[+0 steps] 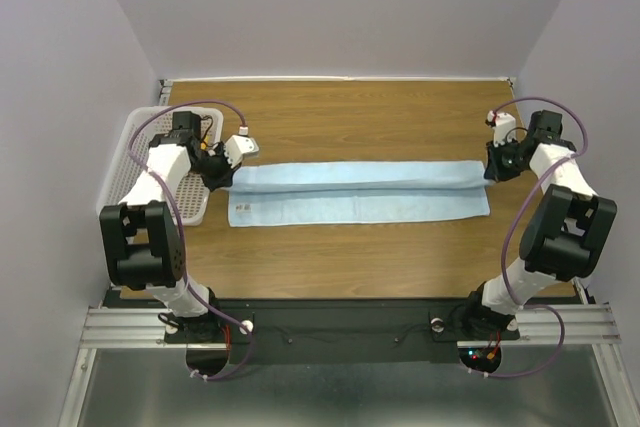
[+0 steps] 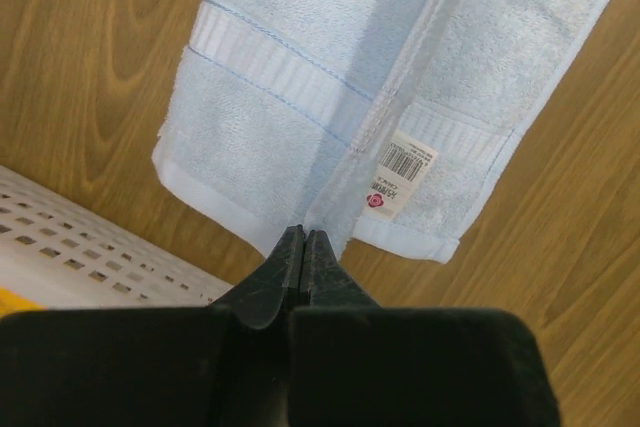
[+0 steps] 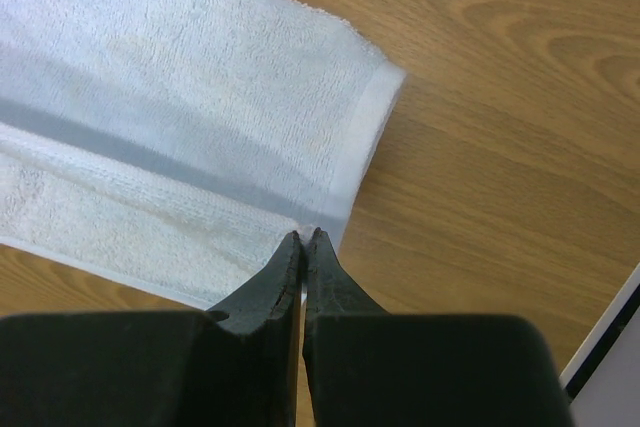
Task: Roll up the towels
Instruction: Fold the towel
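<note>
The left gripper (image 2: pixel 303 239) and right gripper (image 3: pixel 303 239) are clamping shut on opposite ends of the far fold of the blue towel (image 1: pixel 360 205). Judgement: both should be travelling nearward together, level, keeping the edges aligned.

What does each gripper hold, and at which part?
Both hold the light blue towel: the left gripper pinches its labelled short end, the right gripper the opposite short end, each at the hem.

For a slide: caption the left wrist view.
Jaws of the left gripper pinch the folded blue towel, label up, white basket beside.
</note>
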`<control>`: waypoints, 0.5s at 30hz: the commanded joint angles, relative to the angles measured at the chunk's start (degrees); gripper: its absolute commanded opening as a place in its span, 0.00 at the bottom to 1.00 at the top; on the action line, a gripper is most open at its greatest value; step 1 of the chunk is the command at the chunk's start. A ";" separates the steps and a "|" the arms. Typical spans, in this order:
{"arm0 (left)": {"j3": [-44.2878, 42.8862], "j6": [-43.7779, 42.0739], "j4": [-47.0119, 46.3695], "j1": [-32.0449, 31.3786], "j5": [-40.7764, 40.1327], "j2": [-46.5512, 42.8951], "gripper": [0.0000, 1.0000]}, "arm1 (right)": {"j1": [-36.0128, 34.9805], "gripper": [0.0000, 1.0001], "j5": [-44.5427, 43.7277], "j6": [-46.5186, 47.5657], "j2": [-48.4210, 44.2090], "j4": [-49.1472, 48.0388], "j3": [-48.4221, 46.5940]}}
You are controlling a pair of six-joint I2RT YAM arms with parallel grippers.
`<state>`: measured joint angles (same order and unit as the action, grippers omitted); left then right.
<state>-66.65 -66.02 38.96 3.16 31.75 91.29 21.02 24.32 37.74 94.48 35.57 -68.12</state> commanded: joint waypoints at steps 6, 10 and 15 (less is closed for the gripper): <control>3.10 -3.85 4.99 0.71 -3.71 -7.17 0.00 | 2.10 0.01 1.17 5.41 -3.77 2.48 -0.35; 7.05 -3.94 4.37 0.45 -4.41 -5.77 0.00 | 2.10 0.00 1.44 7.61 -1.85 3.36 2.28; 9.70 -2.01 1.47 -0.78 -6.35 -5.07 0.00 | 2.01 0.01 1.26 7.71 0.88 3.36 3.08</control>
<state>-58.33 -68.66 41.23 2.92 28.23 85.80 22.17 26.06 43.77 93.67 38.92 -65.08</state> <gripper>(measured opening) 0.025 0.035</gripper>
